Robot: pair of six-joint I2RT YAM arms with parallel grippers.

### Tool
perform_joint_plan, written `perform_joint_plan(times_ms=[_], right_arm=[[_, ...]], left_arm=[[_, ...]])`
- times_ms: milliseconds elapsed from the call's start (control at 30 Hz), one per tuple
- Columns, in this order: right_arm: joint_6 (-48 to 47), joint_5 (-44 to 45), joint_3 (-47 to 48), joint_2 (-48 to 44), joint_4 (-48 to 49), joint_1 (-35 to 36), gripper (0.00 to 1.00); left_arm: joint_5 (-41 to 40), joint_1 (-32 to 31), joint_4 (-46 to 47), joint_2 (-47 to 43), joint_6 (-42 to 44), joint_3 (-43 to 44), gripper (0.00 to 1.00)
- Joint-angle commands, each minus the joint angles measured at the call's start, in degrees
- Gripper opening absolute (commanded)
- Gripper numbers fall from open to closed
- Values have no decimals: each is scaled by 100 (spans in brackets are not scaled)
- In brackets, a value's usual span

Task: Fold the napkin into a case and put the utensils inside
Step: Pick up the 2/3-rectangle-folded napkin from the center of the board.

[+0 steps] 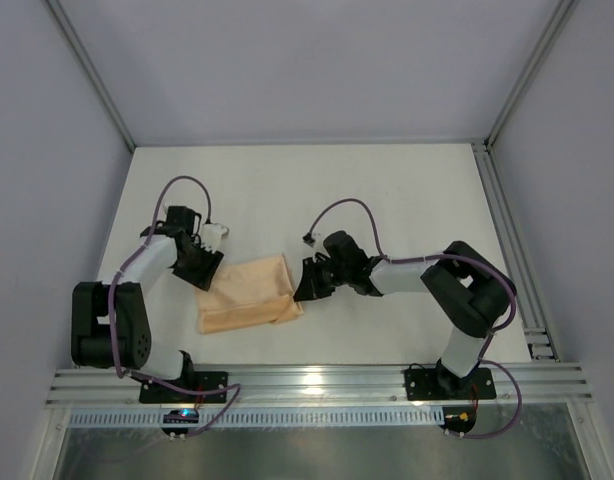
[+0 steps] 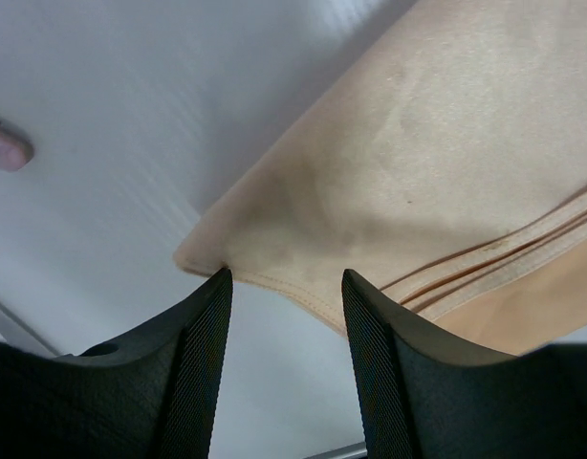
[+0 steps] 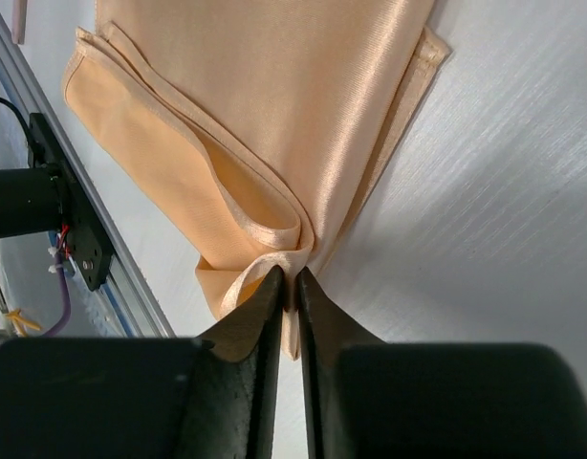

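**Napkin [image 1: 249,292] part-folded, case not yet formed, utensils [image 2: 7,151] outside**

Shows the napkin folded into a flat band of several layers, lying left of centre on the table [image 1: 407,190], nearer its near edge than its far one, with the long side running left to right at a slight tilt. Judged about midway: folding begun, no closed case to be seen, nothing slipped inside. Leaves the last fold, the squaring of the pouch and the loading of the utensils to be done. Presents a plain peach-orange cloth with a soft sheen, hemmed edges stacked in parallel lines along one side in the left wrist view, and a loose curled lip at the right end in the right wrist view, with the layers not quite aligned there. Finds the right claw [image 3: 293,287] at that right end, jaws all but together, grasping a thin fold of the hem. Finds the left claw [image 2: 284,277] at the far left corner of the cloth, released, jaws well apart and set either side of the corner's edge without closing on it. Catches of the utensils only a pale pink rounded end on bare table near that corner, probably a handle; too little in view to be sure. Closes, outward, on the metal rail [image 1: 317,385] along the table's near edge
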Motion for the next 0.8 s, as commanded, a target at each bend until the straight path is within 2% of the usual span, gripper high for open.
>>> perform_joint_plan(times_ms=[0, 133, 267, 400, 500, 533, 633, 767], right_arm=[[-189, -34, 62, -112, 136, 31, 13], [-320, -78, 71, -139, 57, 49, 6], [-478, -42, 36, -279, 31, 110, 4], [-593, -69, 10, -367, 118, 145, 3], [-628, -121, 10, -411, 223, 154, 3], [-646, -156, 10, -429, 259, 145, 3], [-664, -165, 18, -464, 338, 154, 3], [-541, -271, 97, -368, 540, 145, 3]], left_arm=[[-153, 271, 137, -244, -153, 179, 52], [-118, 281, 260, -192, -293, 161, 52], [-144, 272, 365, -78, -320, 153, 56], [101, 272, 471, 142, -276, 144, 54], [365, 272, 559, 212, -276, 135, 40], [435, 272, 576, 230, -250, 144, 31], [743, 281, 577, 265, -180, 135, 18], [1007, 281, 594, 248, -127, 82, 11]])
